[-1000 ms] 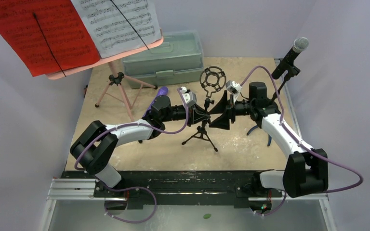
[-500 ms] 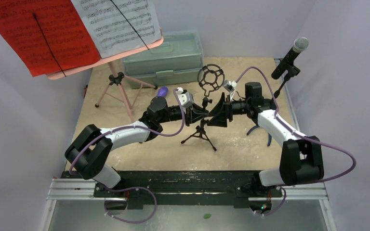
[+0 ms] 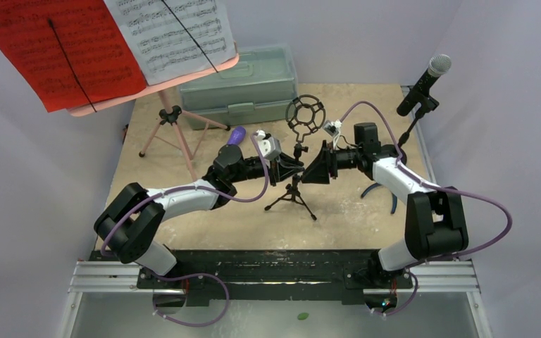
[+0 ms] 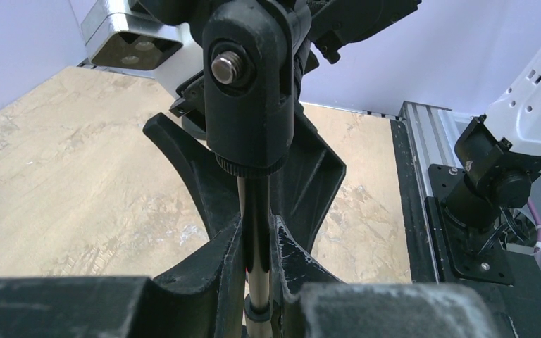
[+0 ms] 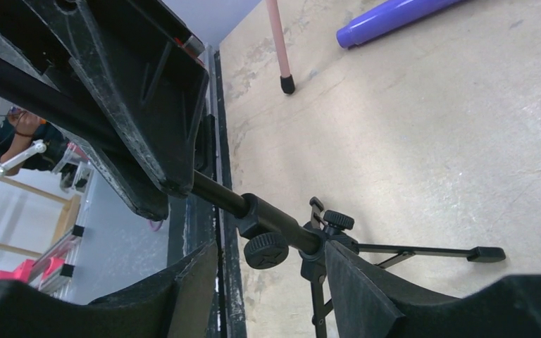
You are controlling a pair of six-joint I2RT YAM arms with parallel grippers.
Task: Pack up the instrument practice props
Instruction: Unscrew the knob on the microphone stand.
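Pale lilac walls close in a tan tabletop, with a grey-green plastic case along its far edge. At the far left stands the pink metal tripod; its pink tray carries the red sheet-music pages and the white sheet-music pages. The purple microphone lies flat on the tabletop between the tripod's legs and the left arm. The black silver-headed microphone sits tilted in its own mount at the far right edge. In the middle stands a small black mic mount, three legs spread on the tabletop and a ring-shaped cradle on top. The left gripper reaches in from the left, and the left wrist view shows its fingers clamped on the mount's shiny upright rod. The right gripper faces it from the other side, and its fingers are apart, flanking the rod near its clamp knob without visibly pressing it. The blue legs of the black microphone's stand are partly hidden under the right arm.
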